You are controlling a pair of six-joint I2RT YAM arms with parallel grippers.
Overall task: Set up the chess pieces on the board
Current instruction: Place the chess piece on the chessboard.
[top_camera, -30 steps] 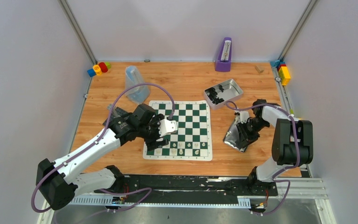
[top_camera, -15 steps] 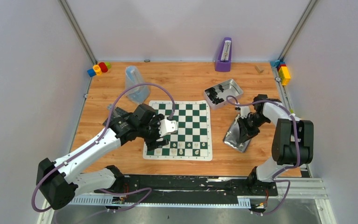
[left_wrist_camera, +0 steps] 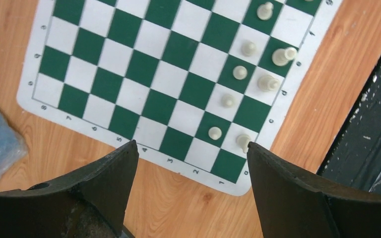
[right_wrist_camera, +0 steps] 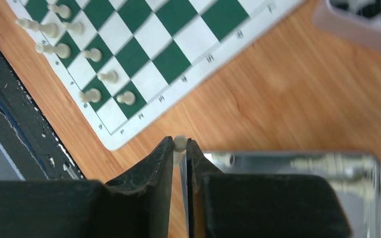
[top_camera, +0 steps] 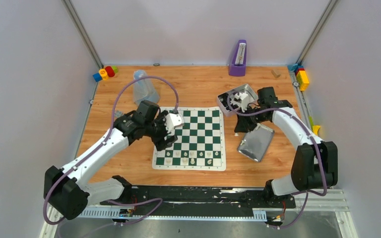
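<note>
Bright even light, R-wrist view blurry

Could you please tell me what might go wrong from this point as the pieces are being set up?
The right gripper pinches a small white chess piece with only its top showing; it could slip or twist while carried.
White pieces already on the board stand close together in two rows, so setting another down may topple one.
The open left gripper hovers at the same board's edge, so the arms might crowd each other.

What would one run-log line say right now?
left gripper: open, empty, over board edge | right gripper: shut on white chess piece, off the board | placed pieces: near edge only
</note>
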